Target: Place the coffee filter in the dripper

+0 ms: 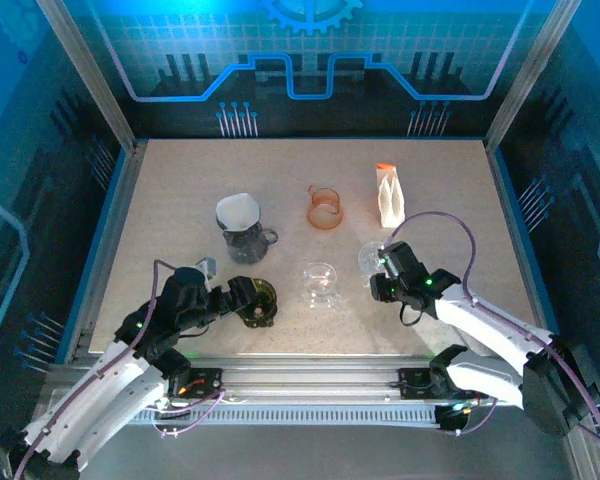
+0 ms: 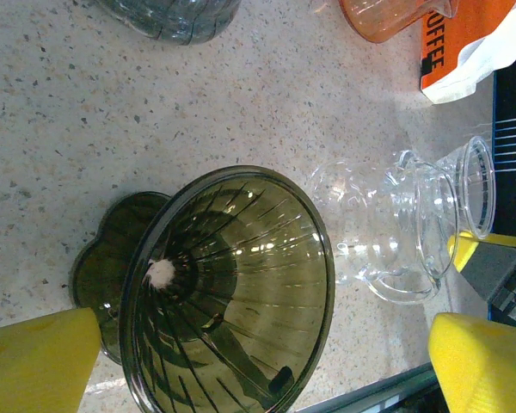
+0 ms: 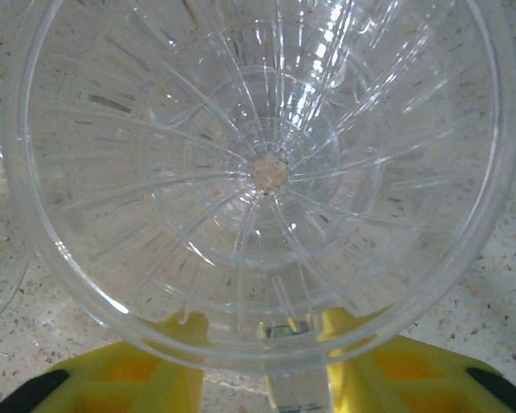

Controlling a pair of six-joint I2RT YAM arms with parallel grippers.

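**A:** How far along is it?

**B:** Hardly begun. Near left, the left claw (image 2: 262, 344) hangs released, with the dark dripper (image 2: 232, 292) just ahead of its spread fingers, empty.

**A:** And the right?

**B:** The right claw (image 3: 267, 331) straddles the handle of the clear dripper (image 3: 267, 172). Whether it grips, I can't tell. That dripper is empty too.

**A:** The filter?

**B:** The filter (image 1: 238, 211) sits farther back on the table (image 1: 180, 200), in the jug (image 1: 248, 243), well apart from both claws. Fetching and seating it are left.

We list: dripper (image 2: 228, 292) between our left fingers (image 2: 39, 357); server (image 2: 387, 228) beside it, toward the right finger; jug (image 1: 248, 243) with filter (image 1: 238, 211) in it, ahead; cup (image 2: 387, 13) and bag (image 2: 473, 43) ahead-right. Second dripper (image 3: 258, 172) just before our right fingers (image 3: 146, 370).
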